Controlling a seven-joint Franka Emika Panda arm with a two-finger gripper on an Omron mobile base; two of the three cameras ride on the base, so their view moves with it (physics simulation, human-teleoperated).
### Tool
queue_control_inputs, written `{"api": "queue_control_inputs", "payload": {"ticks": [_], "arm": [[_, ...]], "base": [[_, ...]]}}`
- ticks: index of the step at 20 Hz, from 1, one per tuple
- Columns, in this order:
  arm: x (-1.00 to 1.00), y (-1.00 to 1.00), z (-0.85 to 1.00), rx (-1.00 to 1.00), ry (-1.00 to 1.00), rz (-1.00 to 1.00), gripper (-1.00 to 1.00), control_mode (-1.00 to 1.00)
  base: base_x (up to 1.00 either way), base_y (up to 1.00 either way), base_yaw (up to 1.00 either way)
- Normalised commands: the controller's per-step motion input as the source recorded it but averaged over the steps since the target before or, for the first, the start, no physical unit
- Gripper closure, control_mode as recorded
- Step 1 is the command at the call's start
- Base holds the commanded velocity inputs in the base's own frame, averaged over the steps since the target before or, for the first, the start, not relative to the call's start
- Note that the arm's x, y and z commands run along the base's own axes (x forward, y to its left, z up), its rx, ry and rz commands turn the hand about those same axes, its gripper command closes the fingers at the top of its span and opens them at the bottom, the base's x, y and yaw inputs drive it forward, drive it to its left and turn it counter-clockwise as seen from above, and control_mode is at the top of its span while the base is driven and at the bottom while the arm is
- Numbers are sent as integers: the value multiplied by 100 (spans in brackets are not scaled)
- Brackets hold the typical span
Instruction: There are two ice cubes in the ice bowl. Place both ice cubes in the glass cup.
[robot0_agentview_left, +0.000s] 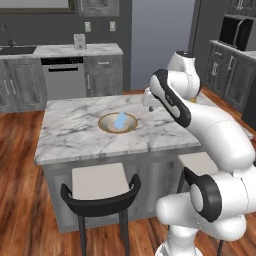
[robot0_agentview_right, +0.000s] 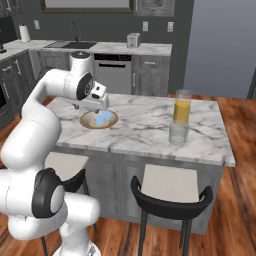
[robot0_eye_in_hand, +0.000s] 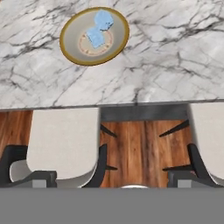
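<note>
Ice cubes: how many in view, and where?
2. Both lie in the bowl on the island, touching: one ice cube near the rim, the other cube nearer the middle. None in the cup.

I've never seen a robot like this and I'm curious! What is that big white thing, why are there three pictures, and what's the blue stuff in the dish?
The big white thing is a robot arm in a pretend, computer-drawn kitchen. Two pictures come from cameras riding behind the arm, one on each side. The third comes from a camera on its hand, looking down at the marble counter and two stools. The blue stuff is two ice cubes lying in a tan ice bowl. Farther along the counter stands a clear glass cup, beside a taller glass of orange drink. Its claw hangs near the bowl; whether it is open is hard to tell.
</note>
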Motion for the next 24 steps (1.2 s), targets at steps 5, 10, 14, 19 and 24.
{"api": "queue_control_inputs", "payload": {"ticks": [5, 10, 14, 19, 24], "arm": [[24, 2, 0, 1, 0, 0, -100, -100], [18, 6, 0, -1, 0, 0, -100, -100], [23, 9, 0, 0, 0, 0, -100, -100], [30, 13, 0, 0, 1, -1, -100, -100], [35, 14, -1, 0, 1, -1, -100, -100]], "base": [[0, 0, 0], [0, 0, 0], [0, 0, 0], [0, 0, 0], [0, 0, 0]]}}
